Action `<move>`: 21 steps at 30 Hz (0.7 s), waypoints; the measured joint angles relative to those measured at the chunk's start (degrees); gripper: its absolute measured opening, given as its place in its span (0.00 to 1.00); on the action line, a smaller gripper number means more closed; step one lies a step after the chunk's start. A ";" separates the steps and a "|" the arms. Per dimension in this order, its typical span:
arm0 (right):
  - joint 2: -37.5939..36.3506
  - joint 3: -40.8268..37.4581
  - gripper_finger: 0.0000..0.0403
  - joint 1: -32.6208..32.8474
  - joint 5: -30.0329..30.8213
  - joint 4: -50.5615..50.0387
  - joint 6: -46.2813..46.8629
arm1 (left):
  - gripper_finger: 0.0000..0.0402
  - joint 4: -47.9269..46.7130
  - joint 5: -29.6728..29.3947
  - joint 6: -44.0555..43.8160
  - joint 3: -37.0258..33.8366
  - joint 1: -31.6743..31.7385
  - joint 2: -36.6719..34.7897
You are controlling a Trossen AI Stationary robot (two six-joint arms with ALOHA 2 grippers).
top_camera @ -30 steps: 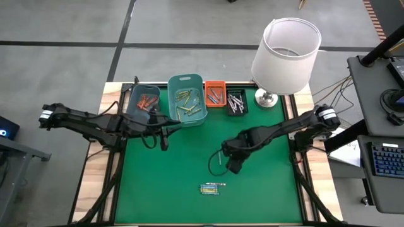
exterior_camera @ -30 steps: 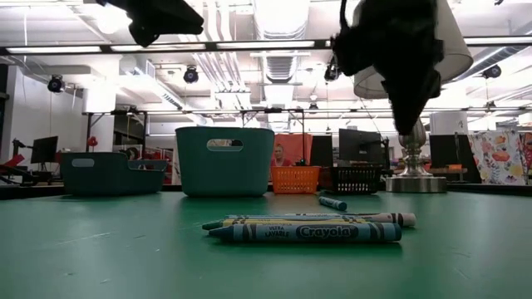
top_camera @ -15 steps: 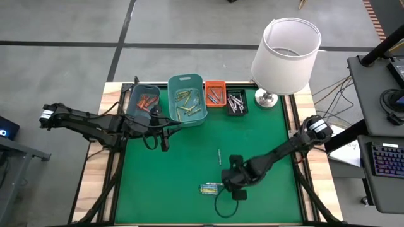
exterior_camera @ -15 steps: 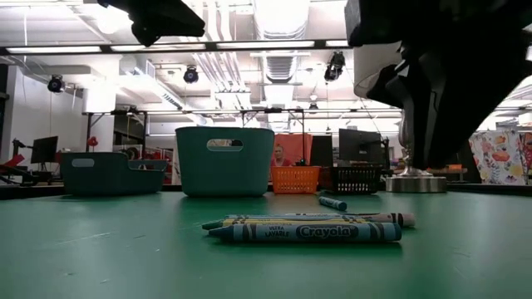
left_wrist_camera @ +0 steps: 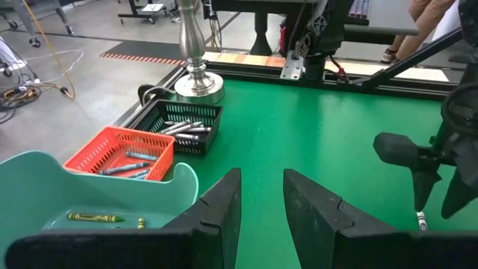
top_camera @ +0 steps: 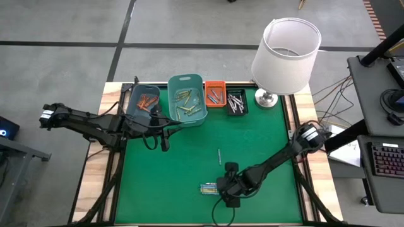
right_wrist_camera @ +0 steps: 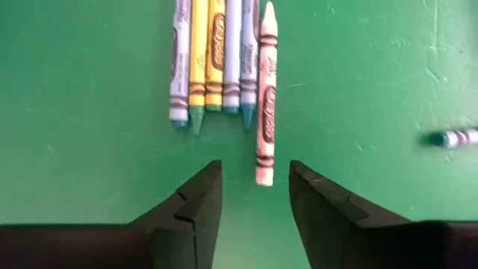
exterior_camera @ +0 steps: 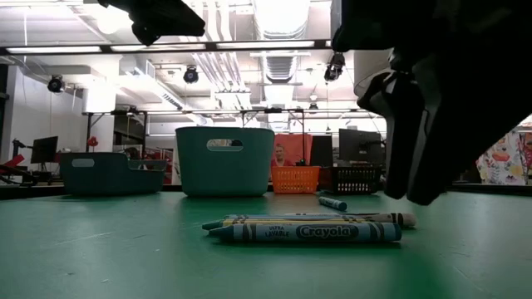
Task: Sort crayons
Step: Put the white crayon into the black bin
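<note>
The left gripper point(top_camera: 163, 142) hangs over the green tabletop point(top_camera: 265, 135) just in front of the teal bins point(top_camera: 187, 99), its fingers a little apart and grasping nothing. A small group of crayons point(top_camera: 211, 188) lies side by side near the front edge. The right gripper point(right_wrist_camera: 254, 196) is just beside them, released and empty, its white crayon point(right_wrist_camera: 265, 95) end between the fingers.

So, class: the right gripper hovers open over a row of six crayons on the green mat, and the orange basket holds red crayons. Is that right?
Not quite. The left wrist view shows the orange basket holding blue crayons, not red ones. The rest stands: the right gripper is open over the row of six crayons on the green mat.
</note>
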 joint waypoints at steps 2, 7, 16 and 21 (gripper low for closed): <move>0.15 -0.03 0.39 0.00 0.05 0.42 -0.28 | 0.21 -0.02 0.02 0.00 0.00 0.00 0.00; 0.42 -0.48 0.42 -0.13 1.51 1.16 -0.91 | 0.21 -0.20 0.01 -0.04 0.00 0.00 0.00; 2.91 -0.50 0.38 -0.27 1.51 4.07 -3.28 | 0.21 -0.01 0.00 -0.11 0.00 0.00 0.04; 2.91 -0.62 0.33 -0.68 1.36 4.21 -3.36 | 0.21 -0.01 0.01 -0.23 0.00 0.00 0.04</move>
